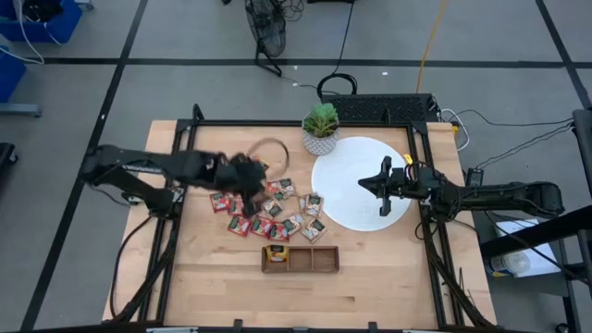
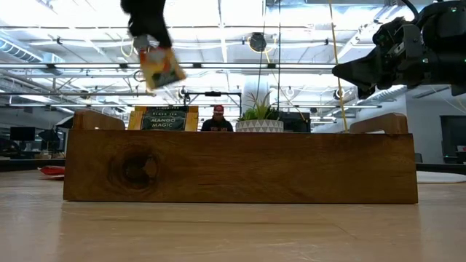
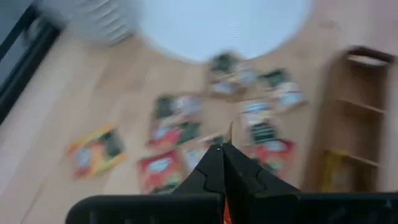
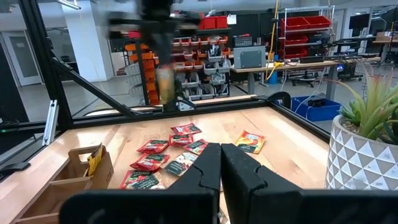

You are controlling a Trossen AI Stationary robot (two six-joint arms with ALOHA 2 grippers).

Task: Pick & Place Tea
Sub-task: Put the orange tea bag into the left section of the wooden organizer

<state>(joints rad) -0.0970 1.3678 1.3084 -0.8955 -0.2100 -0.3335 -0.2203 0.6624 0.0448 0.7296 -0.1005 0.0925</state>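
High view: the left pincer (image 1: 242, 172) hovers over scattered tea sachets (image 1: 268, 211) on the table (image 1: 388, 268).

Low view: it pinches one orange-yellow sachet (image 2: 160, 68) high above the wooden tray (image 2: 240, 166).

Right wrist view: the right pincer (image 4: 221, 152) is pressed together, empty.

One light wooden table (image 1: 222, 277) carries one large white round disc (image 1: 347, 199), one small green potted plant (image 1: 320, 128), one brown three-compartment wooden tray (image 1: 300, 260) and roughly fifteen small flat tea sachets (image 1: 268, 213), mostly red; overlaps prevent an exact count.
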